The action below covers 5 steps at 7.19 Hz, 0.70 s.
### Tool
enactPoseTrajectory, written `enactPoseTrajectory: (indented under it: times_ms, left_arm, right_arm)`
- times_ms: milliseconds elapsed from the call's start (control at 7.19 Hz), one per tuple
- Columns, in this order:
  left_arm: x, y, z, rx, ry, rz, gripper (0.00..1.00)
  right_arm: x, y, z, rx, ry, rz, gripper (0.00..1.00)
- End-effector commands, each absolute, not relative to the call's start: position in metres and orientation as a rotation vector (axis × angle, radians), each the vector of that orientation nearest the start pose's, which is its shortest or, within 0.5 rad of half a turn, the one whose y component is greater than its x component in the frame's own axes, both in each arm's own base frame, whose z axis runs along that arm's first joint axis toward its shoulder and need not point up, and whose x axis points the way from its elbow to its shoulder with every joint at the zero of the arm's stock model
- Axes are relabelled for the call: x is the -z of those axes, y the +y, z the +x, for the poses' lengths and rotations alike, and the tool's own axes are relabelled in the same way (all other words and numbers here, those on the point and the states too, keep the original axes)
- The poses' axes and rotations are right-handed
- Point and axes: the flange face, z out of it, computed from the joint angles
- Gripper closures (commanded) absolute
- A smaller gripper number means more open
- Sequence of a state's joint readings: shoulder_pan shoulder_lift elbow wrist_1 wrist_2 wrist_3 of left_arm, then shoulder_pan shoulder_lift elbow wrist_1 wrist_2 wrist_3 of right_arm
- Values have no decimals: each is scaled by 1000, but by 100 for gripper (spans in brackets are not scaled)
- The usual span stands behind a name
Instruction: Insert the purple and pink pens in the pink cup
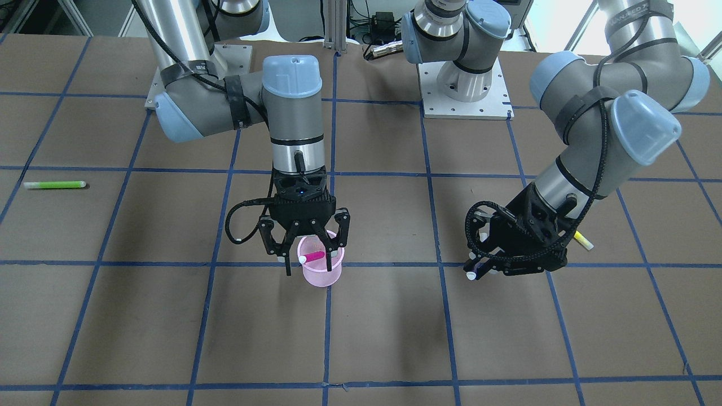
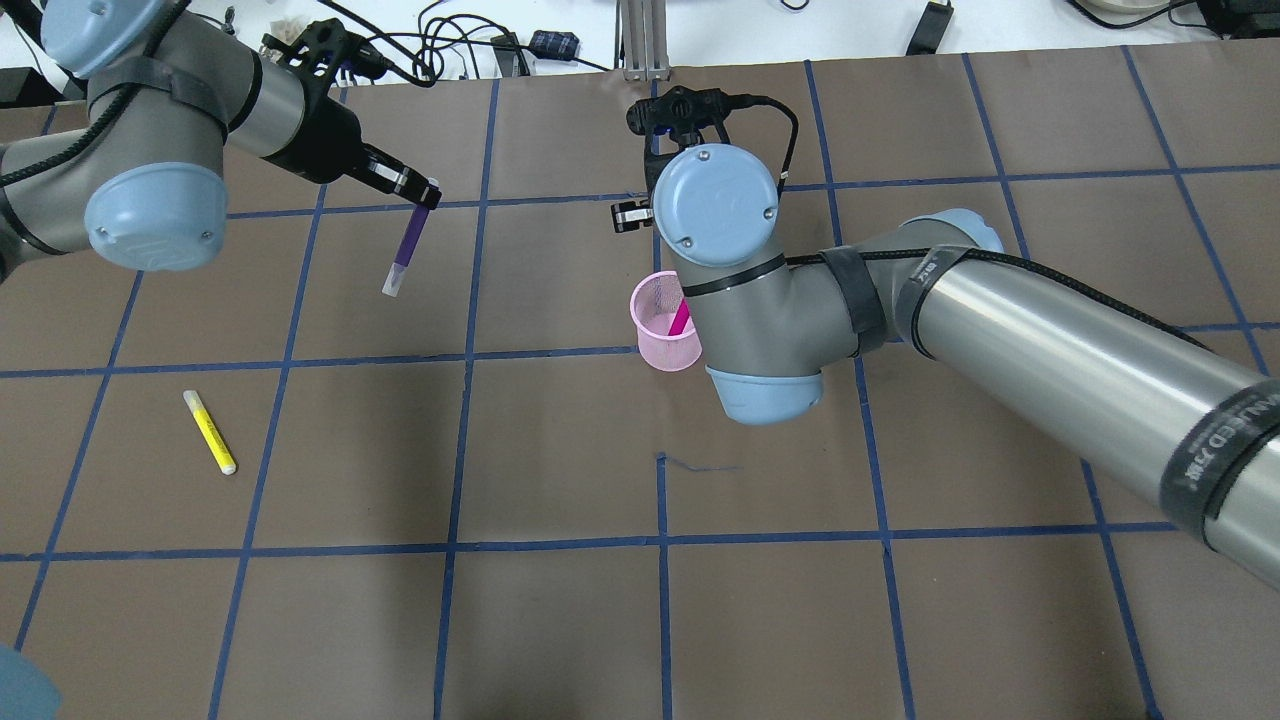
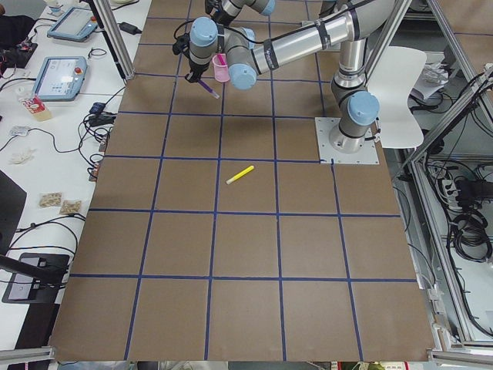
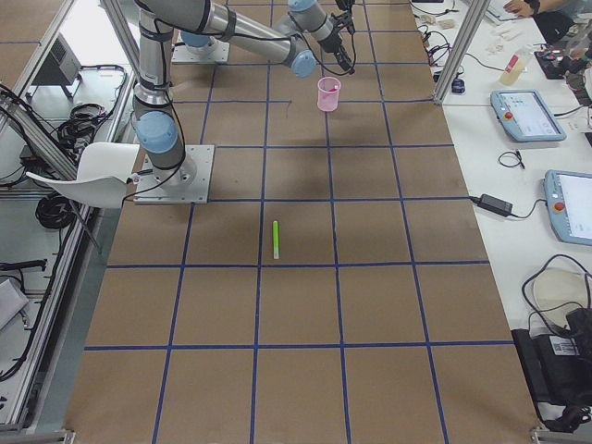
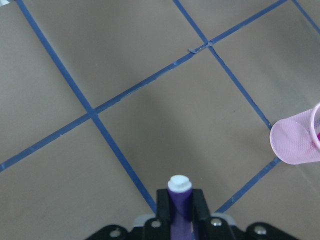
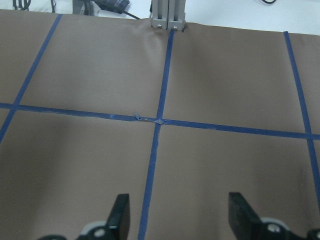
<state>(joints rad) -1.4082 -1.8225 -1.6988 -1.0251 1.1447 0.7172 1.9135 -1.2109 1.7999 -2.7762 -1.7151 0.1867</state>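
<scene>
The pink mesh cup [image 1: 322, 274] stands upright near the table's middle, also seen in the overhead view [image 2: 655, 325] and at the right edge of the left wrist view [image 5: 295, 140]. The pink pen [image 1: 313, 257] rests inside it and leans on the rim; it also shows in the overhead view [image 2: 680, 318]. My right gripper [image 1: 309, 264] hangs open and empty just above the cup; its fingers [image 6: 120, 215] are spread wide. My left gripper [image 2: 425, 195] is shut on the purple pen [image 2: 405, 250], held above the table off to the cup's side. The pen's white end [image 5: 180, 184] sticks out between the jaws.
A yellow pen [image 2: 210, 432] lies on the table on my left side, nearer my base. A green pen [image 1: 54, 184] lies far out on my right side. The table is brown paper with a blue tape grid [image 2: 465, 360].
</scene>
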Motion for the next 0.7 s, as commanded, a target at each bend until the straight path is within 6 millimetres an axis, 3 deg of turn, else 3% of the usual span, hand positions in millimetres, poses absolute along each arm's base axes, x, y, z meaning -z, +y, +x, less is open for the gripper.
enactPoseTrajectory:
  times_ms: [0, 139, 417, 557]
  left_arm:
    - [-355, -604, -91, 613, 3300, 1037, 100]
    - [-358, -599, -131, 665, 3355, 1131, 100]
    - [-377, -575, -251, 835, 3370, 1184, 100]
    - [-374, -563, -290, 879, 3359, 1238, 100]
  right_arm:
    - [-345, -593, 253, 773, 3002, -63, 0]
    - [-359, -617, 207, 687, 3036, -70, 0]
    - [-373, -636, 124, 445, 3127, -90, 0]
    - [-381, -639, 101, 336, 3147, -102, 0]
